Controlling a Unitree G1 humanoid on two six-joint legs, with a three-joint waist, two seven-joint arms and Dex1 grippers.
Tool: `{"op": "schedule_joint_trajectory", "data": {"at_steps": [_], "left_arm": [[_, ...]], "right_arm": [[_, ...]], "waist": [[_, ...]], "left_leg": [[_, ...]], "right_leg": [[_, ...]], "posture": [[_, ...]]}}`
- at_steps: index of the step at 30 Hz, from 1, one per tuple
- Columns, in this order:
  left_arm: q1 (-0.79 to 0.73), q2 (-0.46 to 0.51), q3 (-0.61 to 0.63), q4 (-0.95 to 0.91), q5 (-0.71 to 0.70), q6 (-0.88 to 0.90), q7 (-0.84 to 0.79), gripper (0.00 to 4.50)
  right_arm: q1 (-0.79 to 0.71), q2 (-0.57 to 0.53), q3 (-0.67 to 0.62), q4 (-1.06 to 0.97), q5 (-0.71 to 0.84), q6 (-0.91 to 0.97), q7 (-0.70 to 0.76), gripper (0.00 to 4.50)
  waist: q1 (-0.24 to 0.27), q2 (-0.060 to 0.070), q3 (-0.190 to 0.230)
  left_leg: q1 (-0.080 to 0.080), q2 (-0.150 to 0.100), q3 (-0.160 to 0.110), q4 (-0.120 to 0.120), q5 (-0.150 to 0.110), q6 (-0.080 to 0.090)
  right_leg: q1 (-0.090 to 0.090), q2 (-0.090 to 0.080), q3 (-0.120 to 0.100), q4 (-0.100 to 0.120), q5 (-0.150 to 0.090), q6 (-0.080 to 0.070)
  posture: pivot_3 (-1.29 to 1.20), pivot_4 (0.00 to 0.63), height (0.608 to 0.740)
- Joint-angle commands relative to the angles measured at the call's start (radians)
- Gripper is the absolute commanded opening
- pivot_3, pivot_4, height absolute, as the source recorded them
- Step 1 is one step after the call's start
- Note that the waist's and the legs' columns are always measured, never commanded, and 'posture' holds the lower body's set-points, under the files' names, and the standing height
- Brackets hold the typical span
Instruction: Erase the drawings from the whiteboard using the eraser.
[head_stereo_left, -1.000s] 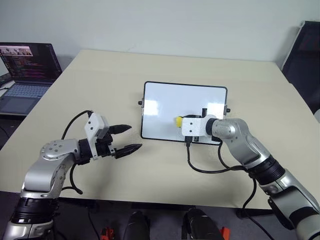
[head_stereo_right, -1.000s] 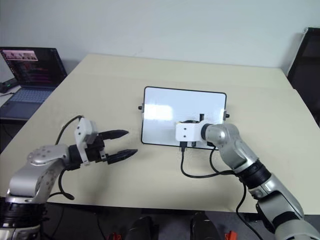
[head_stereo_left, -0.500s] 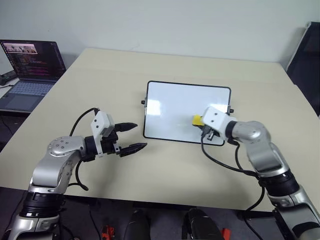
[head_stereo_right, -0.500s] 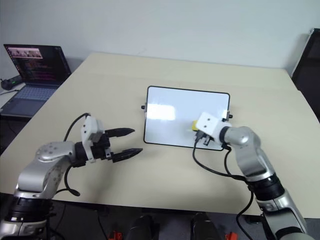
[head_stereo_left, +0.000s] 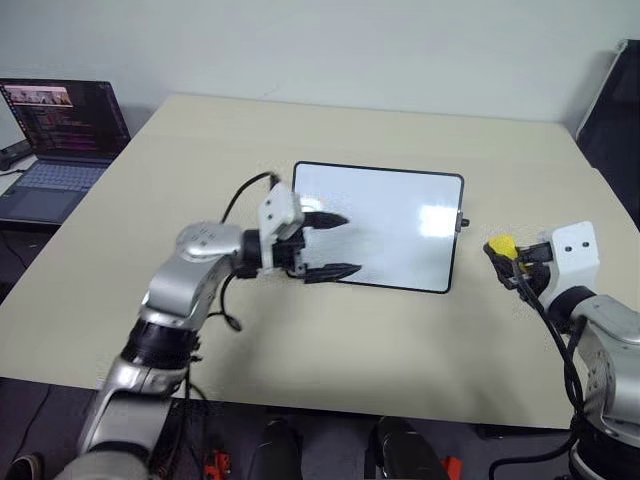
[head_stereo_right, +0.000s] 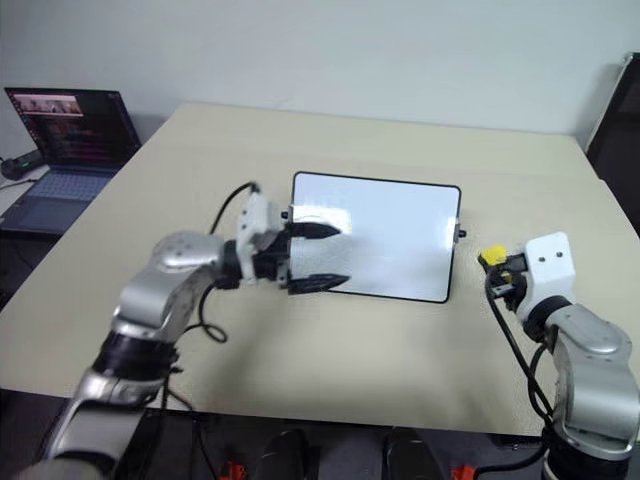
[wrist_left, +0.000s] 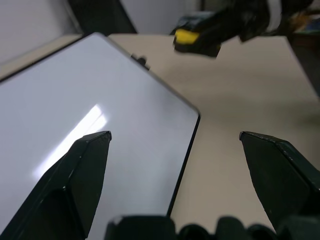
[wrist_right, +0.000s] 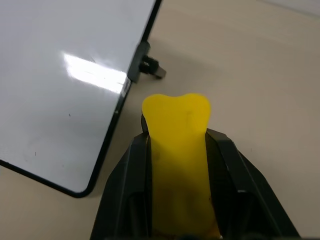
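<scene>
At table centre lies the whiteboard (head_stereo_left: 378, 226), flat, its surface white with light glare and no marks visible. Over its near-left corner hovers the left gripper (head_stereo_left: 326, 245), pointing right, its two black fingers (wrist_left: 82, 170) spread wide apart. Right of the board, off its edge and above the bare table (head_stereo_left: 200, 150), sits the right gripper (head_stereo_left: 510, 255), its fingers clamped on the eraser (wrist_right: 176, 131), whose yellow end protrudes past the fingertips. At far left, beside the table, stands an open laptop (head_stereo_left: 60, 135).
</scene>
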Motion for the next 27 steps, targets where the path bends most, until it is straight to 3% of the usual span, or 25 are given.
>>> {"op": "schedule_joint_trajectory", "data": {"at_steps": [1, 14, 24, 25, 27], "left_arm": [[-0.082, -0.054, -0.072, 0.059, 0.022, -0.018, -0.076, 4.5], [-0.179, -0.197, -0.155, 0.177, 0.108, -0.052, -0.121, 4.5], [-0.165, -0.222, -0.164, 0.157, 0.131, -0.046, -0.128, 4.5], [-0.161, -0.221, -0.164, 0.152, 0.132, -0.044, -0.128, 4.5], [-0.159, -0.22, -0.164, 0.149, 0.134, -0.045, -0.124, 4.5]], "right_arm": [[0.011, 0.022, -0.031, 0.049, 0.014, -0.042, -0.081, 1.12], [-0.058, -0.029, -0.041, 0.35, 0.065, -0.185, -0.202, 1.12], [-0.151, -0.051, -0.041, 0.584, 0.111, -0.289, -0.26, 1.12], [-0.159, -0.055, -0.038, 0.603, 0.112, -0.303, -0.265, 1.84], [-0.167, -0.064, -0.034, 0.627, 0.122, -0.322, -0.268, 2.42]], "waist": [[-0.004, 0.0, 0.0], [-0.017, 0.003, 0.002], [-0.022, 0.004, 0.002], [-0.022, 0.005, 0.003], [-0.022, 0.005, 0.003]], "left_leg": [[0.0, 0.0, 0.0, 0.0, 0.0, 0.0], [0.0, 0.0, 0.0, -0.001, 0.0, 0.0], [0.0, -0.001, -0.001, 0.0, 0.0, 0.0], [0.0, -0.001, -0.001, 0.0, 0.0, 0.0], [0.0, -0.001, -0.001, 0.0, 0.0, 0.0]], "right_leg": [[0.0, 0.0, 0.0, 0.0, 0.0, 0.0], [0.0, 0.0, 0.0, 0.0, 0.002, 0.003], [0.001, 0.0, 0.0, 0.0, 0.002, 0.004], [0.001, 0.0, 0.0, 0.0, 0.002, 0.004], [0.001, 0.0, 0.0, 0.0, 0.002, 0.004]], "posture": [[0.0, 0.15, 0.74], [0.0, 0.15, 0.74], [0.0, 0.15, 0.74], [0.0, 0.15, 0.74], [0.0, 0.15, 0.74]]}}
